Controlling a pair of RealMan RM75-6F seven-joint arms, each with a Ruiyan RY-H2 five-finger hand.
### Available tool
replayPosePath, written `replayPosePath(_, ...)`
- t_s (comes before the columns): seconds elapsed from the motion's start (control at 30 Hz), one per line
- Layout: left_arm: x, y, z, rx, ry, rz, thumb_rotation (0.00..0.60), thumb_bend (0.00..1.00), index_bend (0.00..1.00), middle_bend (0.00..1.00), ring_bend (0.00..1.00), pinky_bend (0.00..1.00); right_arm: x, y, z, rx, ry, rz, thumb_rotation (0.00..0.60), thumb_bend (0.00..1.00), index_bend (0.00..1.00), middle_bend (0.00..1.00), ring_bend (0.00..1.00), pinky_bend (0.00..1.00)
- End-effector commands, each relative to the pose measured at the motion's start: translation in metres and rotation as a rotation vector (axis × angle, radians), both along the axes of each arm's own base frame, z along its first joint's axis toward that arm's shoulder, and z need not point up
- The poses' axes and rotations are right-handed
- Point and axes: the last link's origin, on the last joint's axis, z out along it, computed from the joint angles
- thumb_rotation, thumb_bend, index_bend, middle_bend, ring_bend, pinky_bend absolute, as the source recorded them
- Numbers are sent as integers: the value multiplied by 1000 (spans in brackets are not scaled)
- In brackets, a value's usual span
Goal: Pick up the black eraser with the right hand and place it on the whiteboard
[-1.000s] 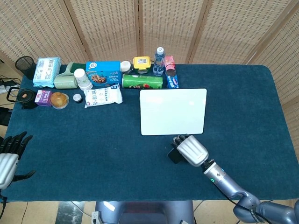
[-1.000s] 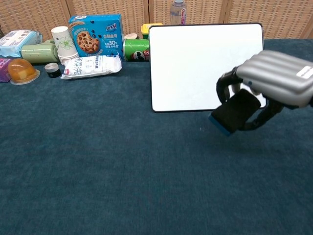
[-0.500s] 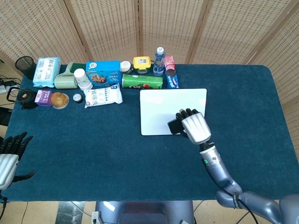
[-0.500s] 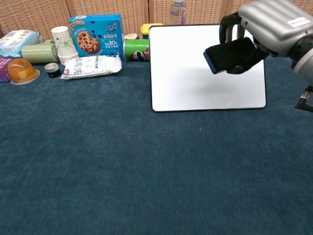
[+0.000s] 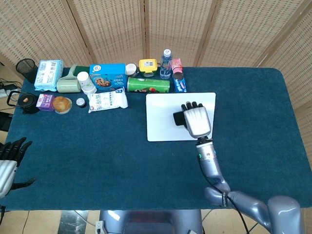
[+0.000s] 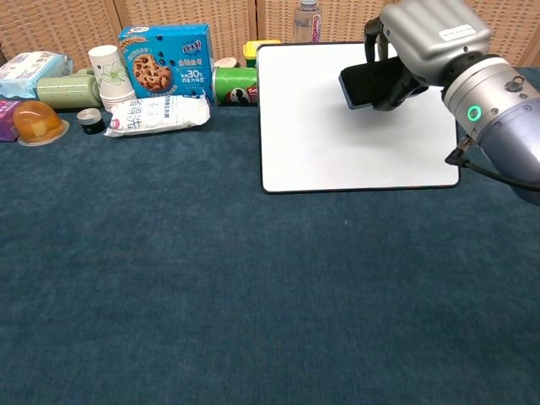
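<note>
A: Where is the flat black rectangular eraser [image 6: 369,84] with the blue edge?

B: In the silver right hand [image 6: 422,38], whose dark fingers [image 6: 377,38] curl round it. It hangs over the white rectangular whiteboard with the thin dark frame [image 6: 337,143], above the board's far half. From the head view the right hand [image 5: 196,120] covers most of the eraser [image 5: 178,118], so only its left end shows.

A: Is it touching the board?

B: No. The chest view shows a faint shadow on the board beneath it, and the eraser is held clear above it.

A: And the left hand?

B: The left hand [image 5: 10,158] sits off the near left corner of the dark blue cloth-covered table [image 5: 97,161], its dark fingers spread and holding nothing.

A: What else is on the table?

B: A row at the far side: a blue cookie box [image 6: 164,57], a green snack tube lying on its side [image 5: 148,85], a clear water bottle [image 5: 166,63] and a white pouch [image 6: 159,113].
</note>
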Motion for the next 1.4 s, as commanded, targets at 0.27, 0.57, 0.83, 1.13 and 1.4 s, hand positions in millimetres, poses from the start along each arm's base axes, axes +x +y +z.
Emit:
replayPosePath(0.27,-1,1,2,-4,-10,3,600,70,0,0,0,0,-4,-12,-3,-78,-75,-86,600,238,629,600,544,637)
replayPosePath(0.57,-3,3,4,-2,-17,16,600,70,0,0,0,0,-7,-20,-13,-111,-101,-122,600,239,630,599,537,639)
replayPosePath(0.83,-3,6,6,0,-25,24,600,69,0,0,0,0,-9,-20,-21,-116,-125,-115,600,214,326,363,392,537)
replayPosePath(1.13,-3,4,8,3,-34,25,600,70,0,0,0,0,-10,-19,-20,-129,-119,-102,600,180,167,261,309,414)
replayPosePath(1.4,-4,3,9,1,-42,21,600,70,0,0,0,0,-10,-10,-17,-127,-138,-81,600,178,161,259,308,407)
